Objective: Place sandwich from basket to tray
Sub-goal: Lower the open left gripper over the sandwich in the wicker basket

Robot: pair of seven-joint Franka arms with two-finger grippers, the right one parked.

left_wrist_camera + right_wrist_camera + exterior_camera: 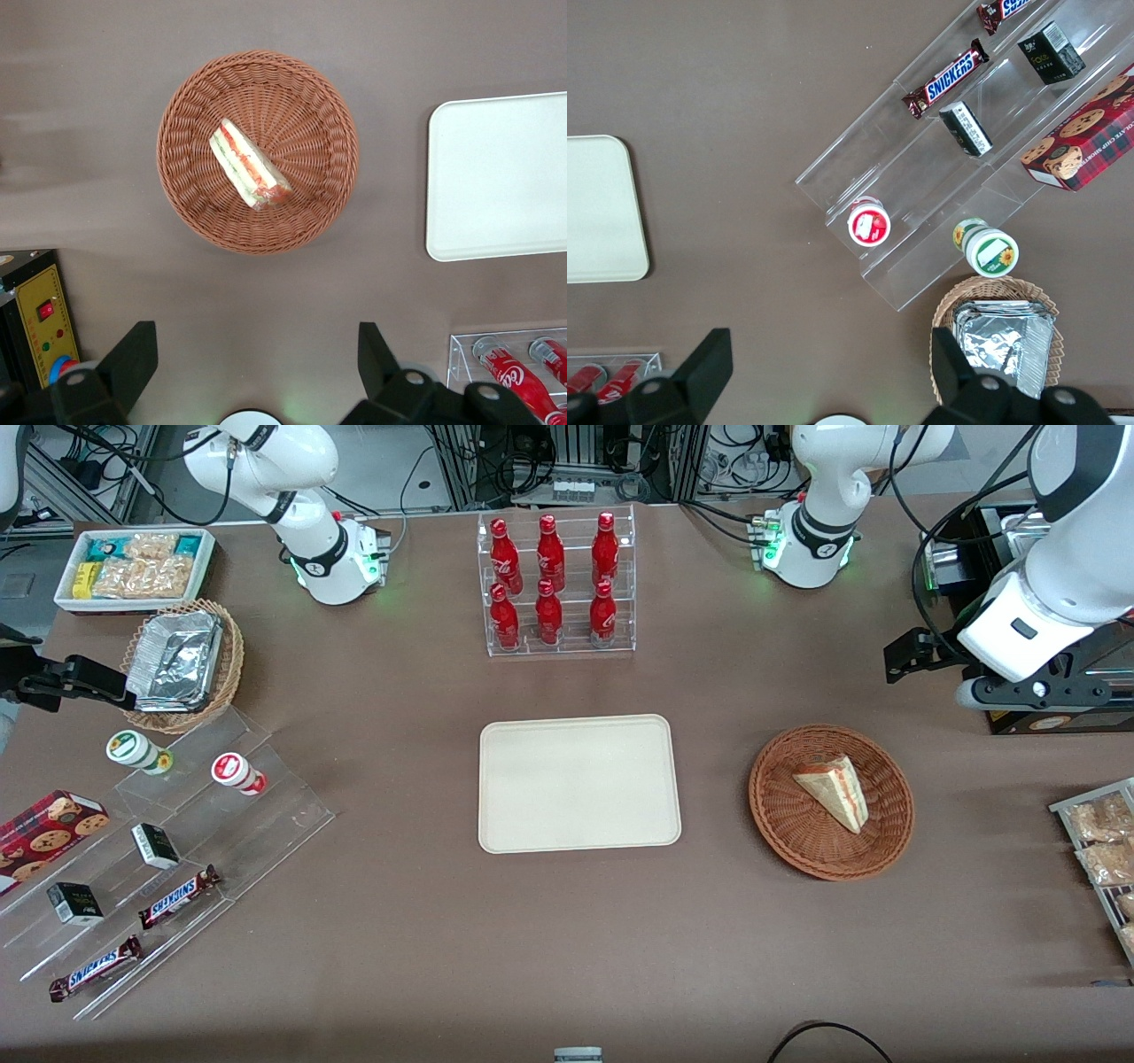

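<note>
Hovering high above the table with our gripper (252,372) spread wide and empty, we see the sandwich (249,165) lying tilted in the basket (190,106), so a pinch may slip off its slick wrapped wedge before reaching the tray (500,177).

Brown matte tabletop (416,948) under even light, casting soft shadows. The gripper (255,335), fingers (133,354) spread wide, hangs above bare tabletop toward the working arm's end. A black box with a yellow panel (42,323) stands just beside one finger. Cable bundles (496,460) and metal framing (585,447) line the table edge farthest from the front camera.
</note>
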